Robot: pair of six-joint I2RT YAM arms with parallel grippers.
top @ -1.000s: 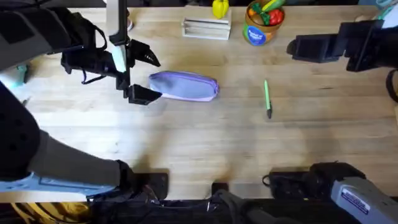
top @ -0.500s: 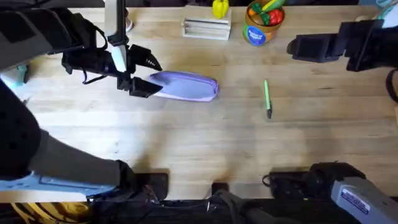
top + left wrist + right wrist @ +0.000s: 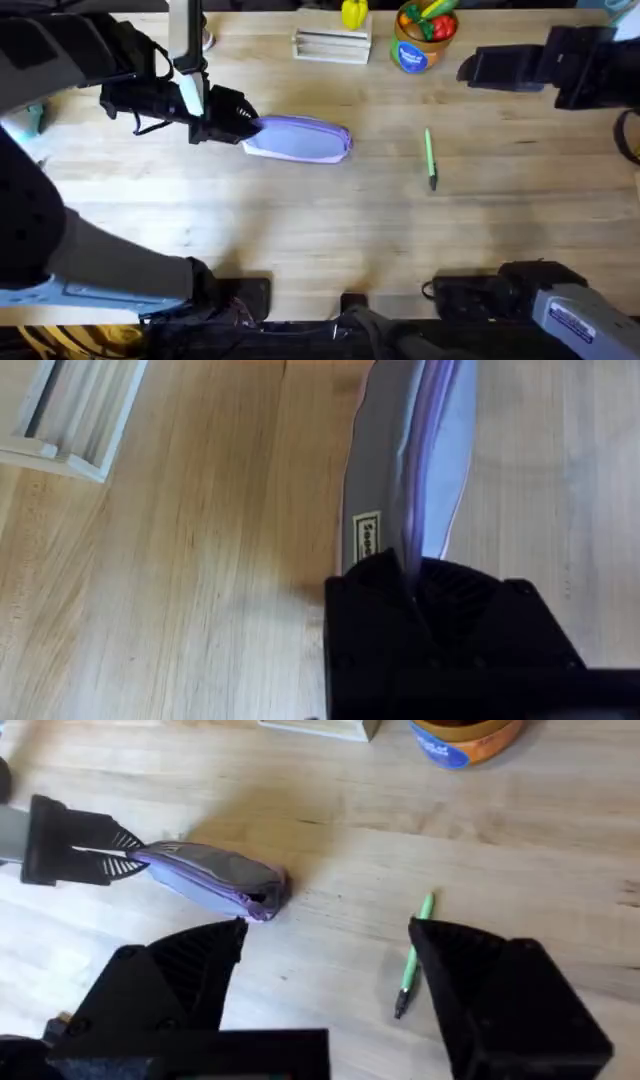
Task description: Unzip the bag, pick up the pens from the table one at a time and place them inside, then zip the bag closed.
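Left tool pinched on the end of the bag, pen lying apart

Lavender bag (image 3: 298,138) lying flat on the tabletop (image 3: 330,230), left of the middle and nearer the far edge than the near one. Left tool (image 3: 243,124) closed on the bag's left end, fingers pressed together with fabric between them, as seen from the right wrist camera. From the left wrist camera, black fingers (image 3: 440,610) covering that end of the bag (image 3: 410,450), so zipper pull not made out; small label on the fabric just beside the fingers, print too small to read. Zipper line visible as a darker purple seam along the bag's length; open or closed hard to tell.

Slim green pen (image 3: 430,157) with dark tip resting on the tabletop right of the middle, well apart from the bag, tip toward the near edge. Same pen (image 3: 412,955) partly cut off behind a finger in the right wrist view.

Right tool (image 3: 475,70) raised near the far right corner, fingers spread wide and holding nothing; seen dark from overhead.

Along the far edge: a pale slatted holder (image 3: 332,44), a yellow toy (image 3: 353,13) cut off by the frame, a can of toy vegetables (image 3: 423,36).
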